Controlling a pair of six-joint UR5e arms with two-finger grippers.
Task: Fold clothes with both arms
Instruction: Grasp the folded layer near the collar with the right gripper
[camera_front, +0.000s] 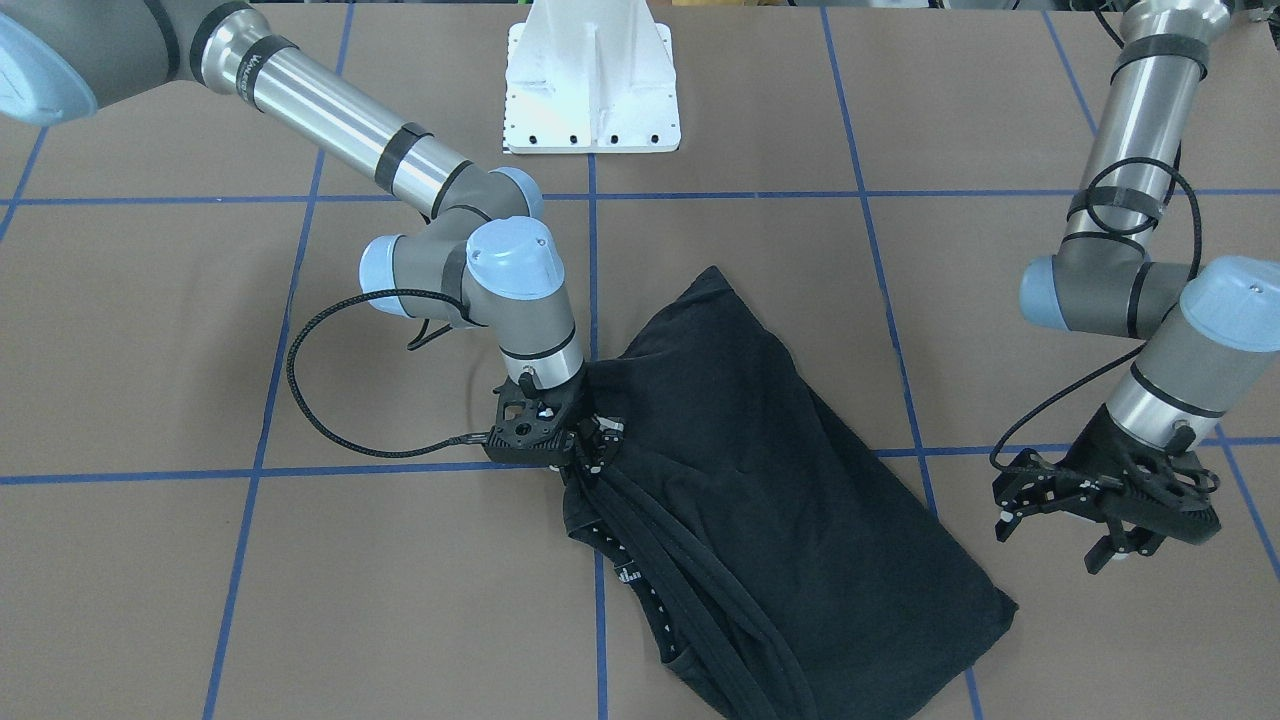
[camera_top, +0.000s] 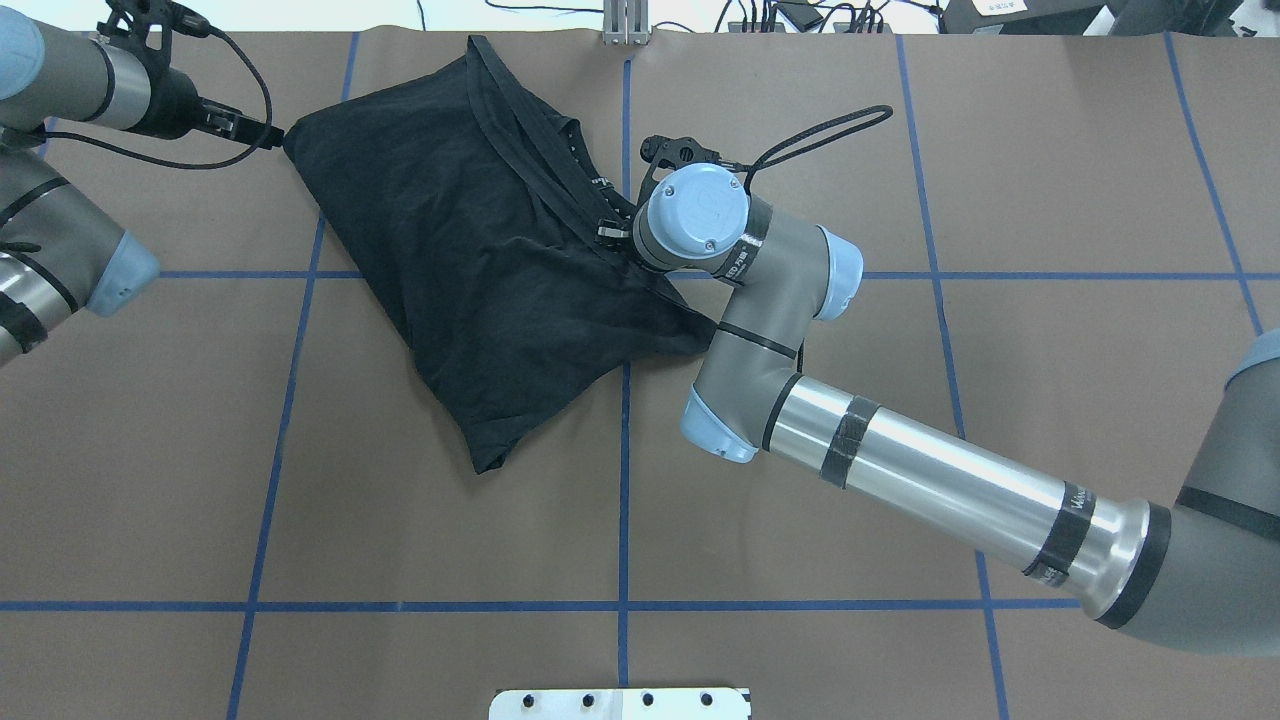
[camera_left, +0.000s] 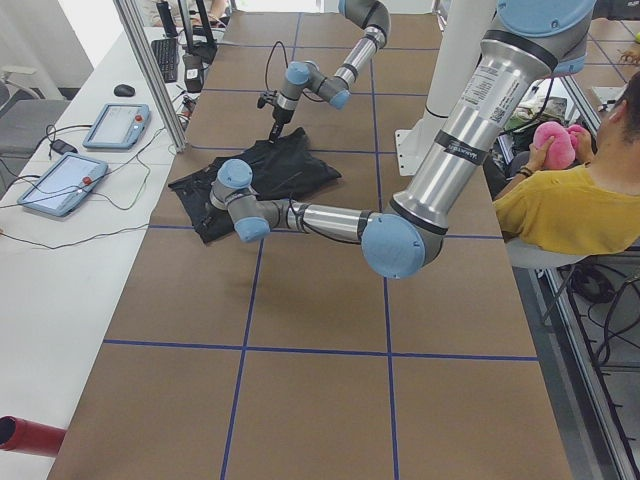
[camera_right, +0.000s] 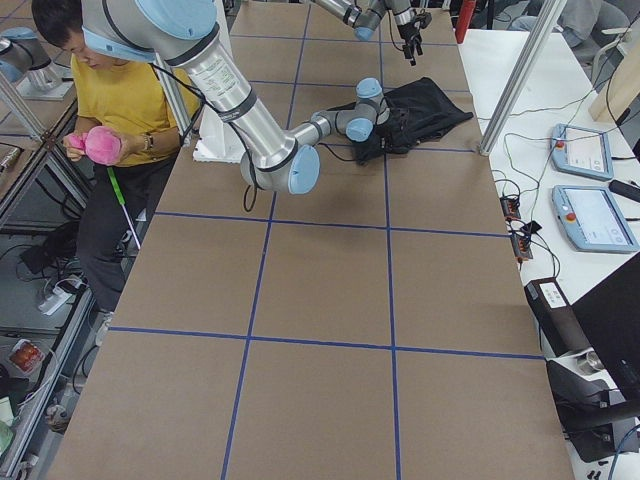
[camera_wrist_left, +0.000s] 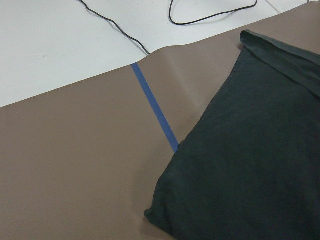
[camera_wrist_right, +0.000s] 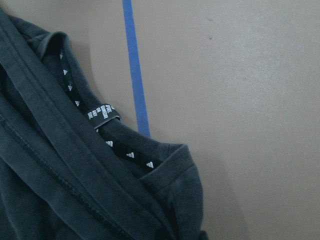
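Over at the table's (camera_top: 400, 550) left edge, the left arm (camera_top: 60, 240), first of two, is coming in. The left end effector (camera_front: 1050, 535) is hovering with fingers spread wide, holding nothing, just beside one corner of the single black T-shirt (camera_top: 470, 250). That shirt is lying rumpled on the far middle of the table, plain black side up, collar (camera_wrist_right: 120, 150) showing. Further right, the right arm (camera_top: 930, 470) is angling in, and the right end effector (camera_front: 592, 452) is pinching fabric near the collar, folds bunching toward it.
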